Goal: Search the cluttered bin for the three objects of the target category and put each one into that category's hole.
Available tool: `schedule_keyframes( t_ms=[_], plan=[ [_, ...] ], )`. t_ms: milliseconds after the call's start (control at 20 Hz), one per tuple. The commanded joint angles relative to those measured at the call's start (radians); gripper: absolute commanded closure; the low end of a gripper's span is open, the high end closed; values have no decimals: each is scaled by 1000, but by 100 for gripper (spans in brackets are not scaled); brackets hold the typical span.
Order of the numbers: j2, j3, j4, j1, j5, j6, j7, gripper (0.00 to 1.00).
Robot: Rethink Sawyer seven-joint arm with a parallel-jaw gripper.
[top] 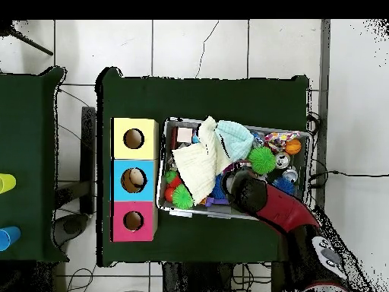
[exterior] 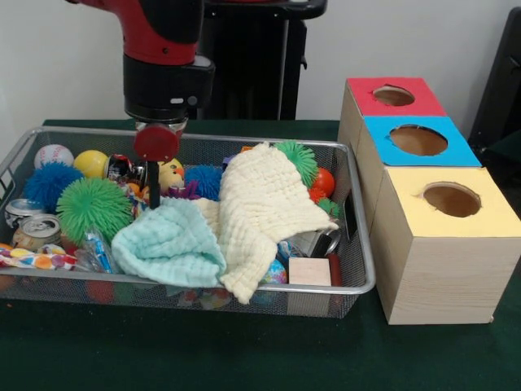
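Observation:
The wire mesh bin (exterior: 81,130) fills the left of the table and is full of clutter; it also shows in the overhead view (top: 304,137). My gripper (exterior: 153,198) hangs from the red and black arm (top: 262,199) and reaches down into the bin's left middle, beside a mint cloth (exterior: 171,244) and a yellow toy (exterior: 171,173). Whether it is open or shut does not show. A cream cloth (exterior: 260,212) covers the bin's middle. Three wooden boxes stand beside the bin, each with a round hole: red (exterior: 394,96), blue (exterior: 418,140), yellow (exterior: 452,199).
In the bin lie a green spiky ball (exterior: 94,208), a blue spiky ball (exterior: 50,183), a baseball (exterior: 53,155), a yellow ball (exterior: 91,163), cans (exterior: 37,232), another green spiky ball (exterior: 297,159), an orange ball (exterior: 324,181) and a wooden block (exterior: 309,271).

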Motion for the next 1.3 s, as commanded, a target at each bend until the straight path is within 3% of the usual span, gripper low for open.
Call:
schedule_keyframes(
  t_ms=[50, 400, 850, 1300],
  plan=[
    [59, 25, 69, 9, 69, -13, 160, 0],
    [1, -55, 78, 79, 102, 108, 152, 0],
    [-28, -99, 78, 122, 125, 124, 139, 0],
    [-6, -81, 93, 129, 155, 74, 150, 0]
  ],
)
